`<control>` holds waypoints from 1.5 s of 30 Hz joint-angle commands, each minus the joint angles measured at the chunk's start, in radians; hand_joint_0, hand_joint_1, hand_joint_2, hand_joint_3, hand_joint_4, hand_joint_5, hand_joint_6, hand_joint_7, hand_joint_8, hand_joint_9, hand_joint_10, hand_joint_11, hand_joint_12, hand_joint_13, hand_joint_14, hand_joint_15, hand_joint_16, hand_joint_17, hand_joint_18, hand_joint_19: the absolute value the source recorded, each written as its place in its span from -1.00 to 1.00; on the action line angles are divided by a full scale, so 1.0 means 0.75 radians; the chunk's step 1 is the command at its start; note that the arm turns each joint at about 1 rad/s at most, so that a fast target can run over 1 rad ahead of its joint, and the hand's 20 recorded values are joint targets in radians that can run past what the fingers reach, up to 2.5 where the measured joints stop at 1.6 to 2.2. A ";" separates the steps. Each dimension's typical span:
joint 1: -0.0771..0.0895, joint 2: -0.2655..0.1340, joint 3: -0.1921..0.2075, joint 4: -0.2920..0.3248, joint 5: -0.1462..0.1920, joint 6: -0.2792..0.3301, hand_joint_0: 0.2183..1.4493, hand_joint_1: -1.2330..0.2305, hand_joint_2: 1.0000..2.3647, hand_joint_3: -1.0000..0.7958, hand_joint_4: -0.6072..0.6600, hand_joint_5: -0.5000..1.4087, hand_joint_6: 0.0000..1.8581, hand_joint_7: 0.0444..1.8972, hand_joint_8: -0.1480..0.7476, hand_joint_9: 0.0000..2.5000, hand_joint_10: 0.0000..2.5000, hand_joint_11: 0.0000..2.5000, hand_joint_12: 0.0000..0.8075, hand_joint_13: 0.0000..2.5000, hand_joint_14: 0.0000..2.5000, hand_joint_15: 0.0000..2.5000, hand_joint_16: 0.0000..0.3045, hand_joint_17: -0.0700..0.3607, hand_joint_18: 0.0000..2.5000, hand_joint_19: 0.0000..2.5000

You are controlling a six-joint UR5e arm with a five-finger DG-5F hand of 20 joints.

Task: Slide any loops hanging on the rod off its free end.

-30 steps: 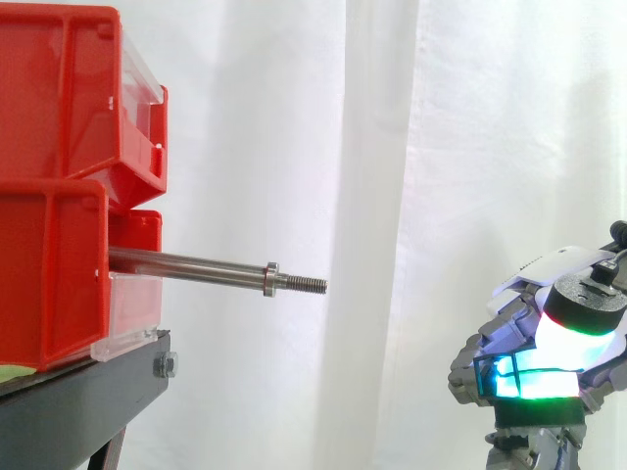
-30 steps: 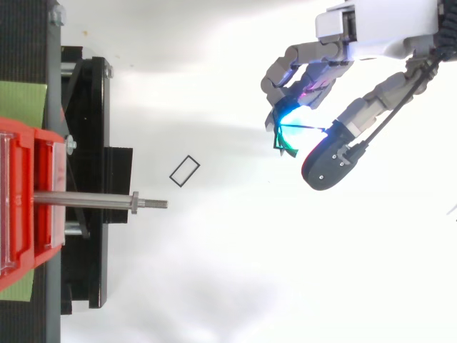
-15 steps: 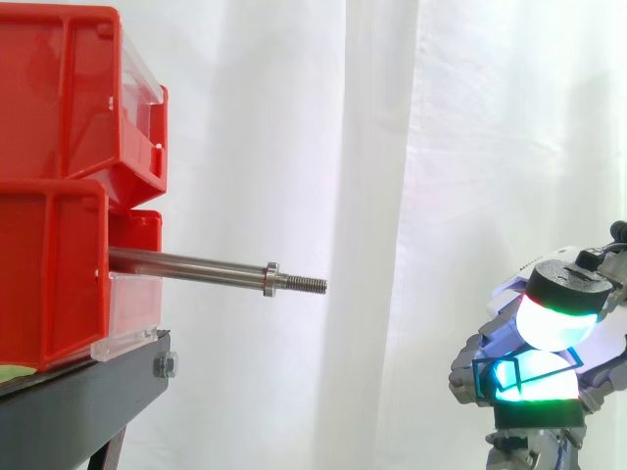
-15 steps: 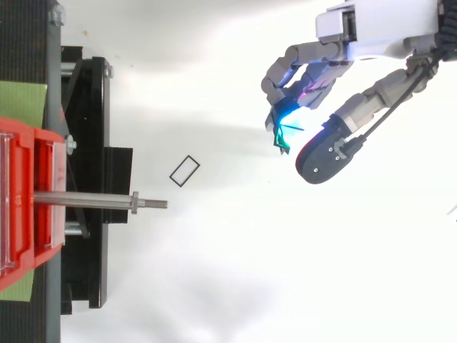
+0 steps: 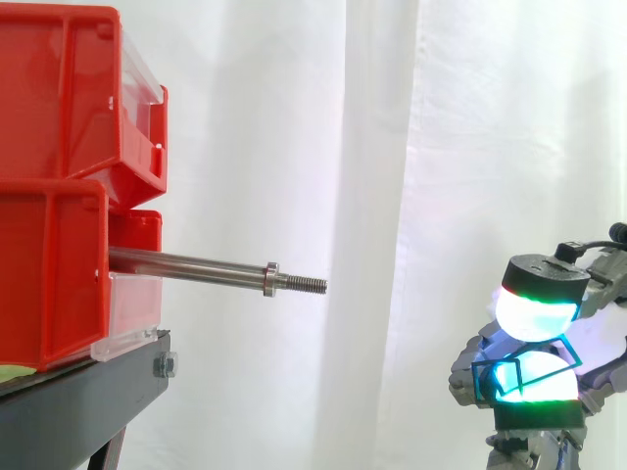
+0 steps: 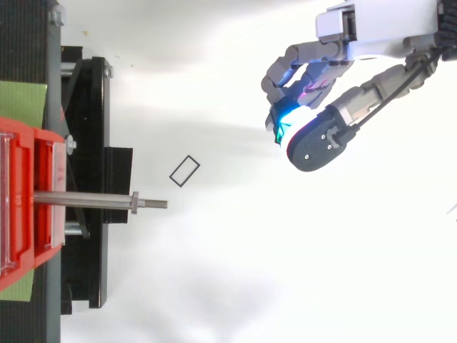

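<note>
Stacked red bins (image 5: 59,186) on black stand (image 5: 86,403)

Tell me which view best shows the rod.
Side view: the rod stands out against the white curtain, bare from red bin to threaded tip. The top view shows it partly over the black stand.

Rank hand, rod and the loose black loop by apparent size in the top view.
Largest: hand, though it may sit nearer the camera, so its lead is unsure.
Next: rod.
Smallest, clearly: black loop.
</note>
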 commanded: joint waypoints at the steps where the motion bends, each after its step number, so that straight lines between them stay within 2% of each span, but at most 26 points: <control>1: -0.001 0.002 -0.001 0.000 0.000 0.000 -0.44 -0.09 -1.00 -0.44 0.37 -0.65 -0.28 0.50 0.08 -0.37 -0.99 -0.79 -0.14 -0.49 -1.00 -1.00 -0.65 -0.12 -0.43 -0.86; 14: -0.001 0.000 -0.001 0.000 0.000 0.000 -0.42 -0.18 -0.97 -0.21 0.27 -0.67 -0.17 0.45 0.09 -0.37 -0.99 -0.78 -0.15 -0.50 -1.00 -1.00 -0.65 -0.12 -0.44 -0.87; 28: -0.001 0.004 0.001 -0.010 -0.002 -0.025 -0.43 -0.19 -0.97 -0.15 0.15 -0.67 -0.16 0.46 0.08 -0.37 -0.99 -0.78 -0.15 -0.50 -1.00 -1.00 -0.65 -0.12 -0.43 -0.86; 30: -0.001 0.018 0.001 -0.023 -0.006 -0.037 -0.42 -0.19 -0.97 -0.16 0.15 -0.67 -0.16 0.45 0.08 -0.36 -0.99 -0.78 -0.15 -0.50 -1.00 -1.00 -0.65 -0.12 -0.44 -0.86; 33: 0.003 0.057 -0.001 -0.037 -0.006 -0.094 -0.40 -0.19 -0.97 -0.21 0.15 -0.67 -0.17 0.46 0.07 -0.37 -0.99 -0.78 -0.15 -0.50 -1.00 -1.00 -0.65 -0.12 -0.43 -0.86; 34: 0.005 0.080 0.001 -0.049 0.000 -0.147 -0.40 -0.20 -0.97 -0.23 0.15 -0.67 -0.17 0.45 0.07 -0.37 -0.99 -0.78 -0.16 -0.50 -1.00 -1.00 -0.65 -0.12 -0.43 -0.87; 36: 0.007 0.086 0.001 -0.057 0.000 -0.174 -0.39 -0.20 -0.98 -0.26 0.15 -0.68 -0.18 0.45 0.07 -0.36 -0.99 -0.78 -0.16 -0.50 -1.00 -1.00 -0.65 -0.12 -0.43 -0.87; 38: 0.009 0.116 -0.001 -0.090 0.012 -0.272 -0.37 -0.20 -0.98 -0.29 0.14 -0.68 -0.19 0.45 0.05 -0.33 -0.99 -0.73 -0.16 -0.50 -1.00 -1.00 -0.66 -0.13 -0.43 -0.87; 39: 0.011 0.143 -0.001 -0.125 0.031 -0.380 -0.37 -0.20 -0.98 -0.30 0.15 -0.68 -0.19 0.44 0.04 -0.33 -0.99 -0.71 -0.16 -0.50 -1.00 -1.00 -0.66 -0.13 -0.43 -0.88; 41: 0.013 0.161 -0.001 -0.153 0.049 -0.458 -0.36 -0.20 -0.99 -0.33 0.15 -0.68 -0.19 0.44 0.03 -0.29 -0.99 -0.64 -0.17 -0.49 -1.00 -1.00 -0.66 -0.13 -0.43 -0.88; 43: 0.019 0.202 -0.001 -0.219 0.104 -0.632 -0.36 -0.19 -0.99 -0.34 0.15 -0.68 -0.19 0.43 0.03 -0.26 -0.99 -0.59 -0.18 -0.49 -1.00 -1.00 -0.66 -0.13 -0.43 -0.88; 45: 0.021 0.210 -0.001 -0.231 0.113 -0.675 -0.36 -0.18 -0.99 -0.35 0.15 -0.69 -0.19 0.42 0.02 -0.23 -0.99 -0.52 -0.18 -0.49 -1.00 -1.00 -0.66 -0.13 -0.42 -0.88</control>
